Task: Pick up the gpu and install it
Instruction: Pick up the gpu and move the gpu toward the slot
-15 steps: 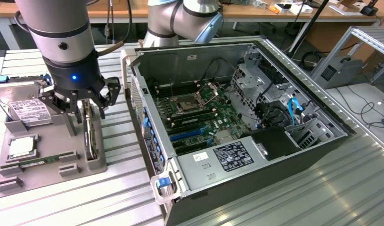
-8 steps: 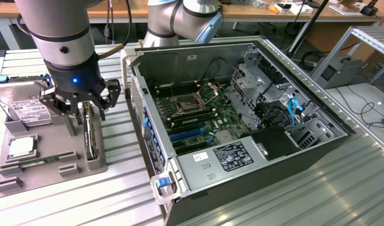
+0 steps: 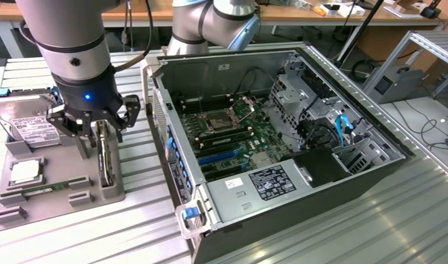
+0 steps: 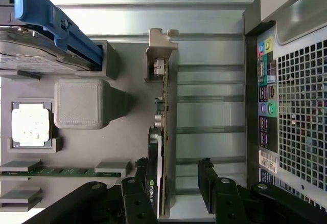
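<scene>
The gpu is a thin dark card standing on edge in a slot of the grey holder tray, at the exterior view's left. My gripper hangs directly over it. In the wrist view the gpu runs edge-on, with its silvery end bracket at the far end. My gripper is open and its two black fingers stand on either side of the card with a gap on each side. Nothing is held. The open computer case lies beside the tray, its motherboard and blue slots exposed.
A silver hard drive in a blue carrier, a square silver chip and a memory stick share the tray. The case's rear port panel is close beside the card. A second arm base stands behind the case.
</scene>
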{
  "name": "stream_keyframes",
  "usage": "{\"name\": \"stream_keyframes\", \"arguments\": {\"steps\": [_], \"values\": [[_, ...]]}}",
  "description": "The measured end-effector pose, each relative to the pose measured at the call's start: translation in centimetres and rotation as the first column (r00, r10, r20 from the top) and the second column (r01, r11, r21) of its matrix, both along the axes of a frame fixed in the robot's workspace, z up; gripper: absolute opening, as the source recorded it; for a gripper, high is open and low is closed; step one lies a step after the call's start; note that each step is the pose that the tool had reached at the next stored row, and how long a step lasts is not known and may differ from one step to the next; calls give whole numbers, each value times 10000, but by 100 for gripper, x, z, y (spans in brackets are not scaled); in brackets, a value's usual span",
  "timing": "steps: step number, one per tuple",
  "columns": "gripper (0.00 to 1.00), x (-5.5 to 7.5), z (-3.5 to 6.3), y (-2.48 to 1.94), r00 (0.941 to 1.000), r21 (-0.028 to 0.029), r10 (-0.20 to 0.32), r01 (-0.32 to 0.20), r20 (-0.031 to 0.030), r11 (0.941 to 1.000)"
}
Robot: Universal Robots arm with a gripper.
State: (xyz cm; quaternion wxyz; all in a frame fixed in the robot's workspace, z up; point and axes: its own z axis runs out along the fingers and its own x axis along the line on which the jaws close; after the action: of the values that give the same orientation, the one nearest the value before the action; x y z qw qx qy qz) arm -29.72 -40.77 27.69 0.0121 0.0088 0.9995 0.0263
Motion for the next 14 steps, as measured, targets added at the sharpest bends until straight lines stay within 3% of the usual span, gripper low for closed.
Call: {"name": "stream_keyframes", "arguments": {"steps": [7,14], "values": [[51,-92,-104,-36,10000,10,5,-5,1,10000],[51,-103,-207,-32,10000,-6,2,-2,0,10000]]}}
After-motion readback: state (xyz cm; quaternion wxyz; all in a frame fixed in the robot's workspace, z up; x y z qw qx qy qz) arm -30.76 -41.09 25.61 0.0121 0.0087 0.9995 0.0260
